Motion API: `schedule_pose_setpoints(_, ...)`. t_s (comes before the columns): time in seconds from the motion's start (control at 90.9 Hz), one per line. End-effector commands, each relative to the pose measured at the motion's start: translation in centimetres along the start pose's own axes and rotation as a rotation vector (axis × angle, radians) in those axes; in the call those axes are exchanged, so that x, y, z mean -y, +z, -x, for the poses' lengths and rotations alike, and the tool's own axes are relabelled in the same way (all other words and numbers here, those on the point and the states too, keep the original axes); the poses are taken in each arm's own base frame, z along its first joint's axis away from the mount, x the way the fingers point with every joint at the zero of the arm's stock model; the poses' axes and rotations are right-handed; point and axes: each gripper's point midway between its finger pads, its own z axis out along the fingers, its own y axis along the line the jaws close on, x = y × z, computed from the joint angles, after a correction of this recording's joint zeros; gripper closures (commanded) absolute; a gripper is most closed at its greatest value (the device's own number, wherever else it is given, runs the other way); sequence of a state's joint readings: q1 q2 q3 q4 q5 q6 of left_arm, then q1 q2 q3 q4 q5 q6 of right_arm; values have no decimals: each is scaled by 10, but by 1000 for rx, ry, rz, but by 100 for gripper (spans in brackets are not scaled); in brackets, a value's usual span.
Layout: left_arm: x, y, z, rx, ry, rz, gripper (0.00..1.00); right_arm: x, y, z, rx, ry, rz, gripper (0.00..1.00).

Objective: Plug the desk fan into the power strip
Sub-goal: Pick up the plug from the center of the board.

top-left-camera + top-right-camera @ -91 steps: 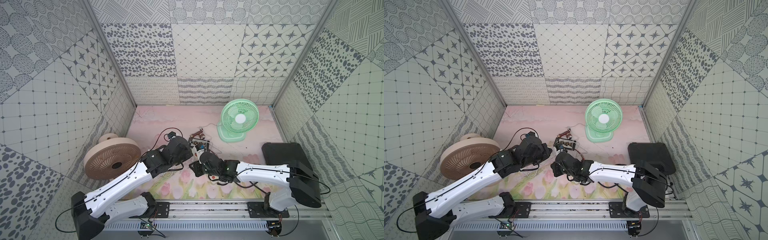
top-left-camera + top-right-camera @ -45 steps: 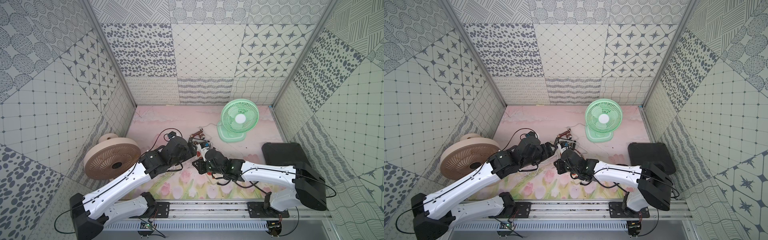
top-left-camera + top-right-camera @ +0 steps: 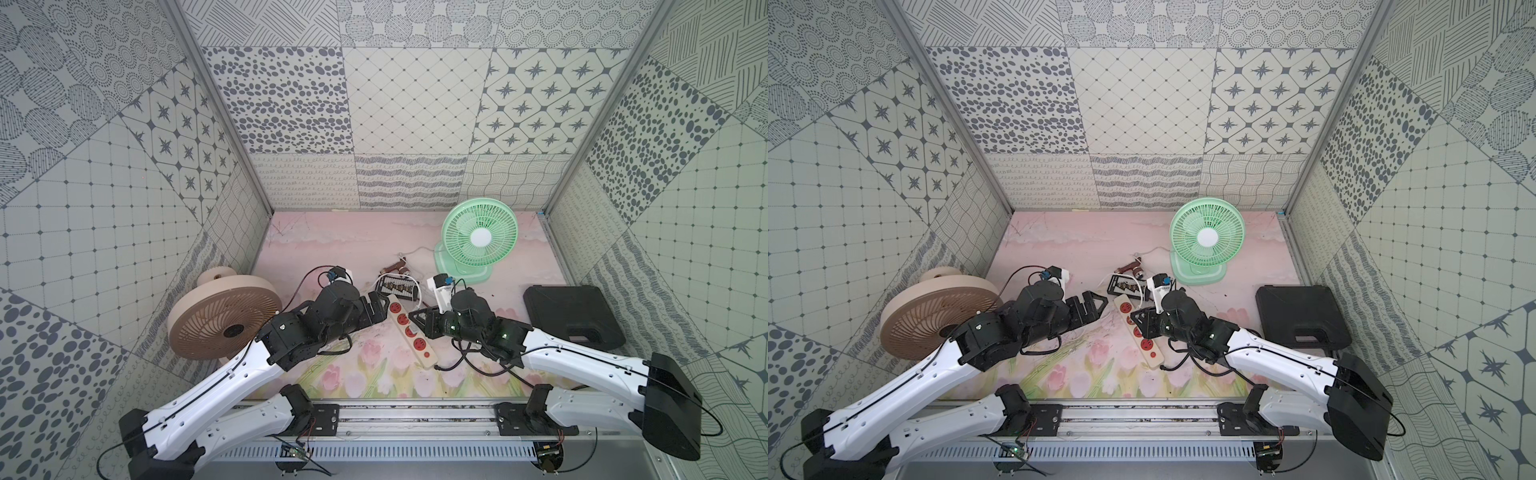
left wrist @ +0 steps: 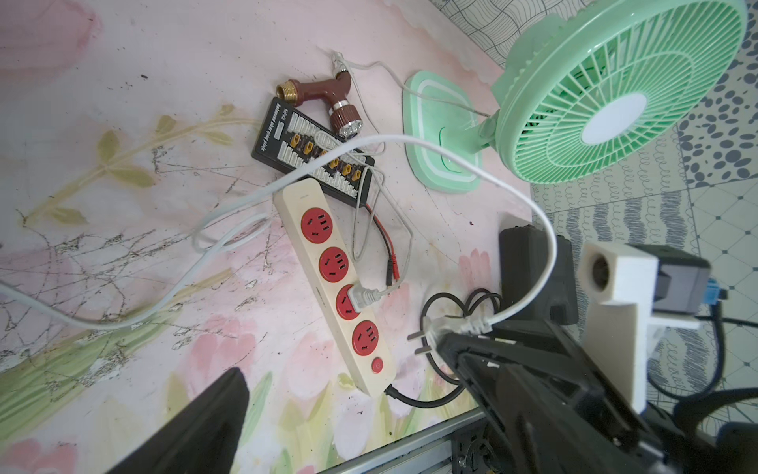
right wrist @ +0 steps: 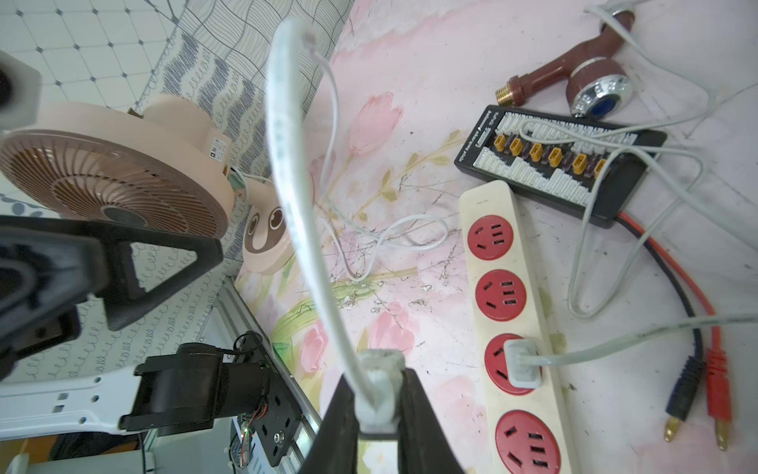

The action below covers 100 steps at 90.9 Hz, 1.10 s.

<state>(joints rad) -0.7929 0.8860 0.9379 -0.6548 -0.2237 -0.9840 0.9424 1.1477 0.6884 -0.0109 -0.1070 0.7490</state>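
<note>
Power strip [image 3: 406,325] is lying flat on mat [image 3: 332,249], mid-table, btwn both grippers, w/ a grey plug [image 4: 361,296] sitting in its 3rd socket from the cordless end. R gripper [image 5: 377,390] is clamping a white plug [image 4: 455,325], prongs pointing at strip, just beside it. L gripper [image 3: 1099,309] is hovering near strip's far end, fingers wide apart.

The power strip [image 5: 504,287] loses its button end to the right wrist picture's edge; the white cable [image 5: 289,164] blurs there. In both top views the right fingers [image 3: 430,326] hide the plug at the strip's 3 o'clock.
</note>
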Motion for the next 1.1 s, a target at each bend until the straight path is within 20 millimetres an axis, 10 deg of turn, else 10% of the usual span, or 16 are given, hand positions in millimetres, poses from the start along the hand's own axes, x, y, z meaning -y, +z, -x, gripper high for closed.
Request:
schedule_pose_setpoints(0.0,-7,-2,-18,-72,117,-7,1,-19,-8,4,-16,23,116,100)
schedule_pose_setpoints(0.385,21,9,-55,-183,262,-279,28,-51,-18,31,-48,179,313,100)
schedule_pose_setpoints(1.089,40,26,-47,-122,467,-337,52,-60,-8,20,-170,311,364,100)
